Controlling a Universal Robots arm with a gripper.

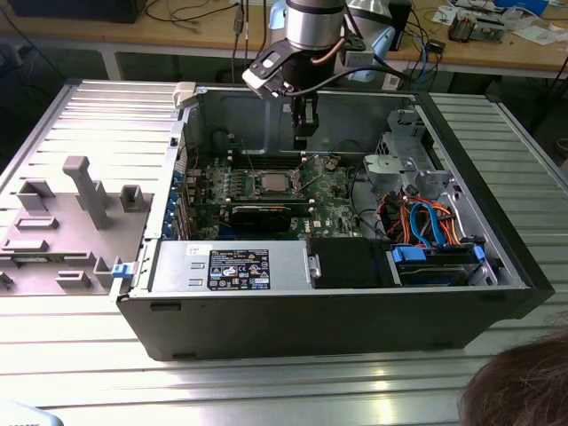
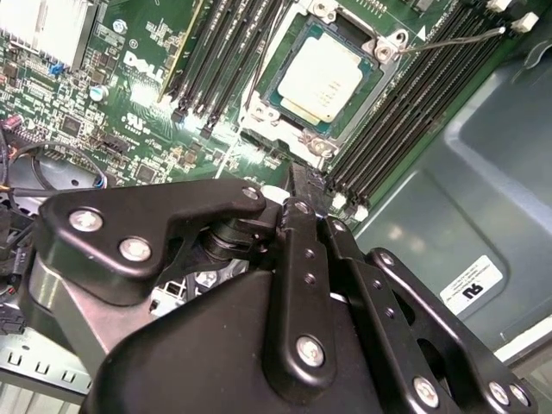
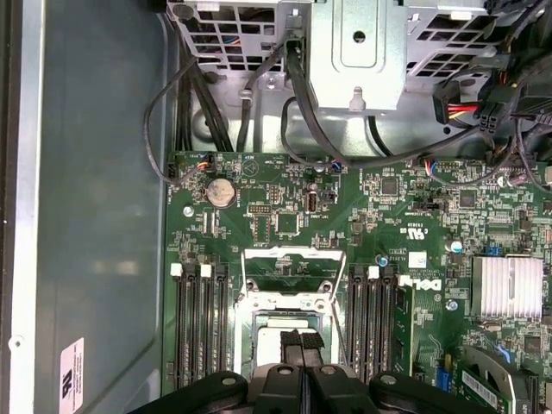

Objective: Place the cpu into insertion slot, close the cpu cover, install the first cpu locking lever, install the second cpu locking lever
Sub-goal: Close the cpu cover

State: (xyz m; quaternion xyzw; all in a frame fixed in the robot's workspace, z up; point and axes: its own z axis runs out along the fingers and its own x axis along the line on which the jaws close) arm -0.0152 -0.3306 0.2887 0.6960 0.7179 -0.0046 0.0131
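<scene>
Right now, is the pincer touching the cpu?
Apart. In the second wrist view, the socket edge shows between the pincer and the cpu.

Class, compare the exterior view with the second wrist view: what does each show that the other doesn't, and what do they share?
Exterior view: the whole open computer case on a ribbed metal table, its power supply, blue and orange cables. Second wrist view: a white label on the case wall and the screws in the black linkage. Shared: the green motherboard, the cpu seated in its socket, and the gripper close by, jaws shut.
</scene>
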